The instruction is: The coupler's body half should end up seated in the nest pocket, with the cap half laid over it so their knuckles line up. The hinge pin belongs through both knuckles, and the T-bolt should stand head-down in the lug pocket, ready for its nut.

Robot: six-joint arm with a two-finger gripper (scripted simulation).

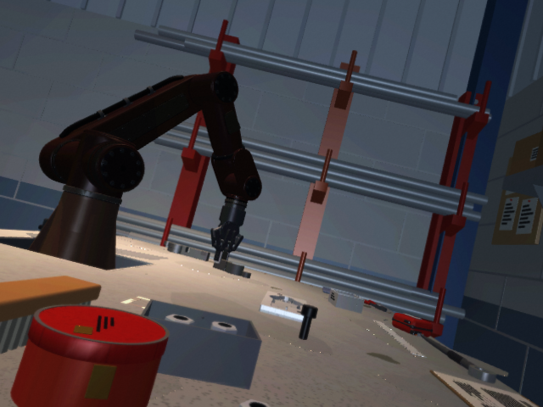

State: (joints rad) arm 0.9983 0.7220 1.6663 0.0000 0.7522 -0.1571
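Observation:
A grey coupler half [230, 266] lies on the far side of the table, its near part hidden behind my fingers. A second grey coupler part [186, 249] lies further left, by the red rack post. The pale nest plate [284, 304] sits in the middle of the table, nothing seated in it. The black T-bolt [308, 322] stands upright on the table just right of the nest. The hinge pin is too small to pick out. My gripper [224, 256] points straight down onto the nearer coupler half and is closed on it.
A red pipe rack [333, 144] with long grey tubes fills the back. A grey open tray [210, 341] with two white nuts sits in front. A red drum [92, 355] stands at the near left. A red tool [414, 324] lies at the right edge.

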